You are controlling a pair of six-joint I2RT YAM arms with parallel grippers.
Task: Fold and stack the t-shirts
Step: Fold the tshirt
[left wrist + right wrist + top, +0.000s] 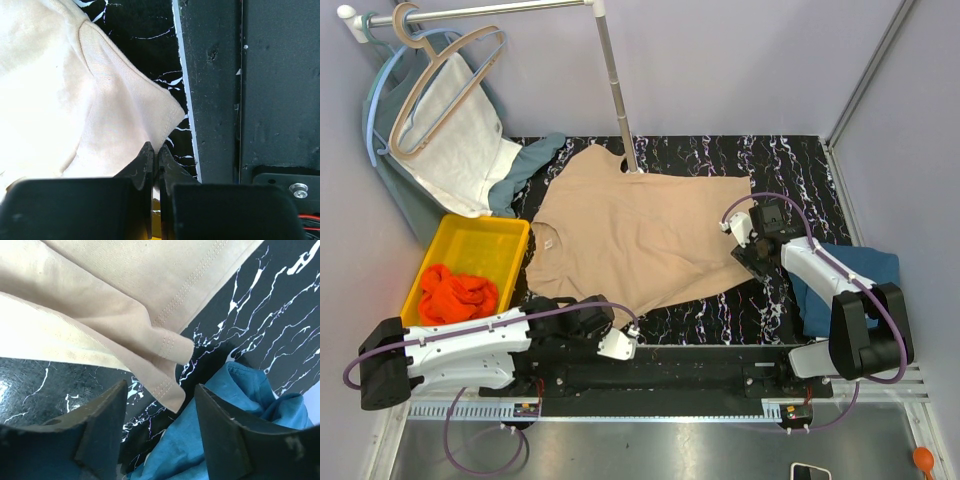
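From above, the plain beige-tan cotton t-shirt (640, 235) lies spread out at centre, with the left gripper (620, 343) at its 6 o'clock sleeve and the right gripper (745, 250) at its 3 o'clock hem. Left wrist: the jaws are closed tight, seemingly on only the sleeve's edge, which could slip out under a pull. Right wrist: the jaws are half-open astride the hem corner, and the crumpled dark teal-blue t-shirt (235, 425) at 5 o'clock might get pinched too.

i see the beige-tan short-sleeved cotton t-shirt (640, 235) spread mostly flat at the centre, neckline toward 9 o'clock, hem toward 3 o'clock, its near hem corner rumpled. the dark teal-blue cotton t-shirt (865, 270) lies crumpled at 4 o'clock, just beside that corner. the bright orange-red cotton t-shirt (458, 295) sits bunched at 8 o'clock.
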